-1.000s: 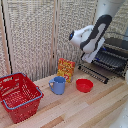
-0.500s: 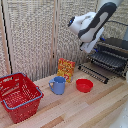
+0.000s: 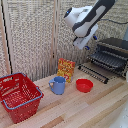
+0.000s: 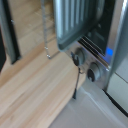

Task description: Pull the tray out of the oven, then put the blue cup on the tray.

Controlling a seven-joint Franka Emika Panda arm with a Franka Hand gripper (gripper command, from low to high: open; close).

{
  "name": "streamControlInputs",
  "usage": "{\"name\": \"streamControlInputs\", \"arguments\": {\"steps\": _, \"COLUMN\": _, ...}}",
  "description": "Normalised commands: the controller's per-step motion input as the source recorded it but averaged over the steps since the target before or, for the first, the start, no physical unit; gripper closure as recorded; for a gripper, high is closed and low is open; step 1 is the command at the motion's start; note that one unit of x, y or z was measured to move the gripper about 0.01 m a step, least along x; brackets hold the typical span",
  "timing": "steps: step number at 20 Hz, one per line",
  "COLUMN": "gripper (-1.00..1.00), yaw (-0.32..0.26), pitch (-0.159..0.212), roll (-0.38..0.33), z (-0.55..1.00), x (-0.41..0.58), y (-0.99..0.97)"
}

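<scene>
The white robot gripper (image 3: 86, 42) has risen away from the black and silver toaster oven (image 3: 111, 55) at the tabletop's far right edge; its jaws are open. The dark wire-rack tray (image 3: 106, 61) looks drawn forward over the open door. Next, approach the light-blue handled cup (image 3: 58, 85) mid-table from above, avoiding the red bowl (image 3: 84, 85).

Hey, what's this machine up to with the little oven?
A robot arm's gripper hangs in the air beside the oven, whose door is down, holding nothing that I can see. The tray sits in the oven's mouth. The blue cup stands untouched on the table by a red bowl.
</scene>
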Motion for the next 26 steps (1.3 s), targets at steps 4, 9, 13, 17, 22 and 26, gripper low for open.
{"name": "streamControlInputs", "arguments": {"steps": 4, "gripper": -1.0, "yaw": -0.029, "pitch": -0.055, "roll": 0.303, "z": 0.14, "x": 0.383, "y": 0.56}}
{"name": "streamControlInputs", "arguments": {"steps": 9, "gripper": -1.0, "yaw": -0.01, "pitch": -0.008, "roll": 0.318, "z": 0.15, "x": 0.326, "y": 0.58}}
{"name": "streamControlInputs", "arguments": {"steps": 13, "gripper": -1.0, "yaw": 0.0, "pitch": 0.0, "roll": 0.307, "z": 0.12, "x": 0.244, "y": 0.63}}
{"name": "streamControlInputs", "arguments": {"steps": 17, "gripper": -1.0, "yaw": 0.0, "pitch": 0.0, "roll": 0.277, "z": 0.03, "x": 0.191, "y": 0.68}}
{"name": "streamControlInputs", "arguments": {"steps": 22, "gripper": -1.0, "yaw": 0.0, "pitch": 0.0, "roll": 0.24, "z": 0.0, "x": 0.055, "y": 0.73}}
{"name": "streamControlInputs", "arguments": {"steps": 26, "gripper": -1.0, "yaw": -0.005, "pitch": 0.015, "roll": 0.229, "z": 0.0, "x": 0.0, "y": 0.68}}
